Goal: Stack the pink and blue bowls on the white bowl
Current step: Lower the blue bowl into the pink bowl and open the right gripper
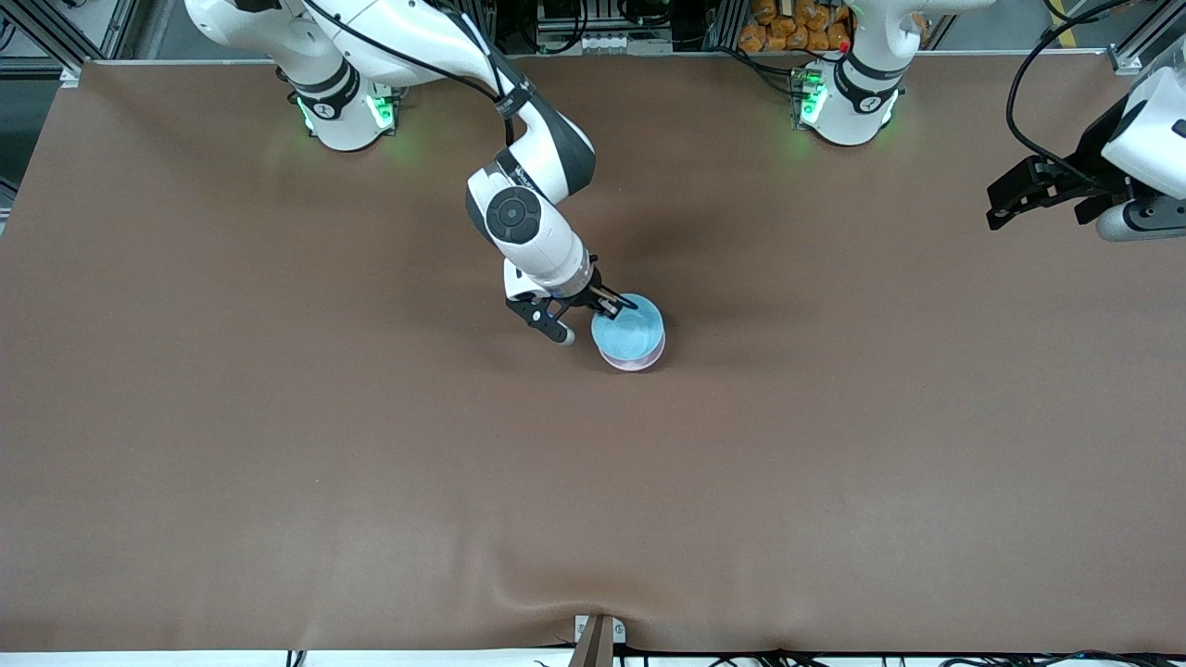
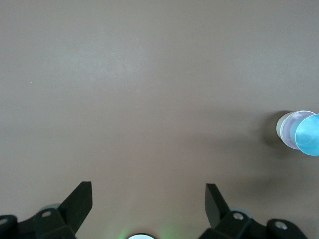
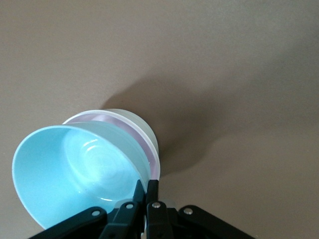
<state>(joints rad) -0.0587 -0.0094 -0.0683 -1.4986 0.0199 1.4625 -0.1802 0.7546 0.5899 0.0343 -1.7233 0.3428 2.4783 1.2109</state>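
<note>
The blue bowl (image 1: 630,329) sits tilted in the pink bowl (image 1: 637,364) near the middle of the table. In the right wrist view the blue bowl (image 3: 75,164) lies in the pink bowl (image 3: 118,121), which is nested in the white bowl (image 3: 144,130). My right gripper (image 1: 611,304) is shut on the blue bowl's rim, with one finger inside and one outside (image 3: 147,186). My left gripper (image 1: 1001,206) waits open and empty in the air over the left arm's end of the table. The left wrist view shows its open jaws (image 2: 149,191) and the stack far off (image 2: 299,132).
The brown table mat (image 1: 278,417) is bare around the stack. The arm bases (image 1: 343,111) stand along the table's edge farthest from the front camera. A small bracket (image 1: 598,635) sits at the edge nearest that camera.
</note>
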